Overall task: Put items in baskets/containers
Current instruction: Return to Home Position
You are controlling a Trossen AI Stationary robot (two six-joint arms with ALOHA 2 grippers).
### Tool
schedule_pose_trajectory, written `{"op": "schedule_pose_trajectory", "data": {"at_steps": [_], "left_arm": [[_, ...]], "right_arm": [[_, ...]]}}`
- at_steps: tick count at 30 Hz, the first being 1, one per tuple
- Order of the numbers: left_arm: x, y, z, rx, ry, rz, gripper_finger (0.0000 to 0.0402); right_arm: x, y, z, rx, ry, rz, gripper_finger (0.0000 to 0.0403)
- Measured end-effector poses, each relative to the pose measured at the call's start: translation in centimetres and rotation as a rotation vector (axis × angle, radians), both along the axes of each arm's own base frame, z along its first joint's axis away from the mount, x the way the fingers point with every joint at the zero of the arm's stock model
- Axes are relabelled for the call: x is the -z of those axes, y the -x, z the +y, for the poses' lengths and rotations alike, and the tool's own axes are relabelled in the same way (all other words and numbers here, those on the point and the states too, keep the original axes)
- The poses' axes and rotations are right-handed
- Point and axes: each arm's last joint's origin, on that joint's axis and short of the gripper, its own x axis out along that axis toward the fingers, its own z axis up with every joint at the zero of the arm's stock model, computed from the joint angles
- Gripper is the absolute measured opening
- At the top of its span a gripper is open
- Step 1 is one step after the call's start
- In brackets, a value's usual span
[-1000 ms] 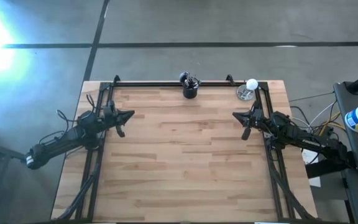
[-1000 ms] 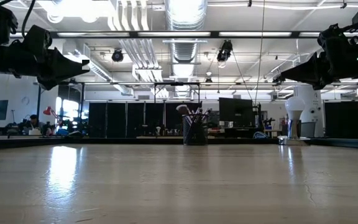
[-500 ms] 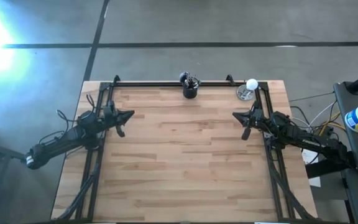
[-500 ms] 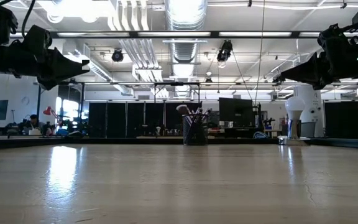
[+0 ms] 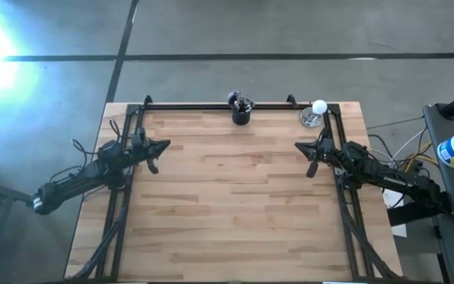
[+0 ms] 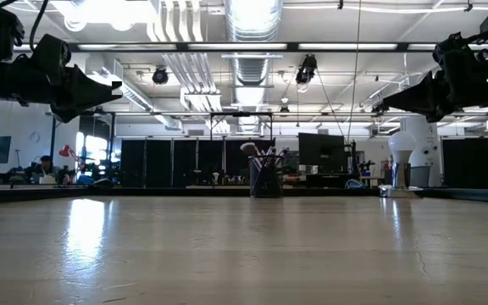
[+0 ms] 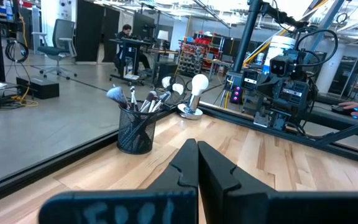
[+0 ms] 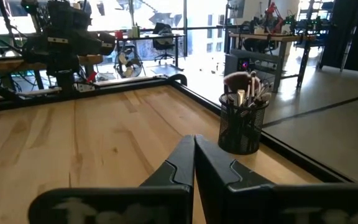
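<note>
The black mesh cup [image 5: 241,115] stands upright on its base at the middle of the table's far edge, with several makeup brushes [image 7: 143,101] standing in it, heads up; one fluffy head [image 8: 234,79] shows on top. My left gripper [image 5: 166,145] hovers shut above the table's left side. My right gripper [image 5: 298,147] hovers shut above the right side. In the wrist views the shut fingers [image 7: 196,152] [image 8: 194,144] point toward the cup [image 7: 135,129] [image 8: 242,127]. Neither touches anything.
A small lamp with a shiny base and a white bulb [image 5: 315,113] sits at the far right corner. A black rail [image 5: 211,105] runs along the far edge. Bare wooden tabletop [image 5: 227,197] lies between the arms. A person sits at a desk [image 7: 128,42] far off in the room.
</note>
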Motion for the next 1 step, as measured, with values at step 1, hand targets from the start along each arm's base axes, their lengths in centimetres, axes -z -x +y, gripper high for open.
{"op": "schedule_pose_trajectory", "data": {"at_steps": [1], "left_arm": [[0.0, 0.0, 0.0, 0.0, 0.0, 0.0, 0.0]], "right_arm": [[0.0, 0.0, 0.0, 0.0, 0.0, 0.0, 0.0008]]}}
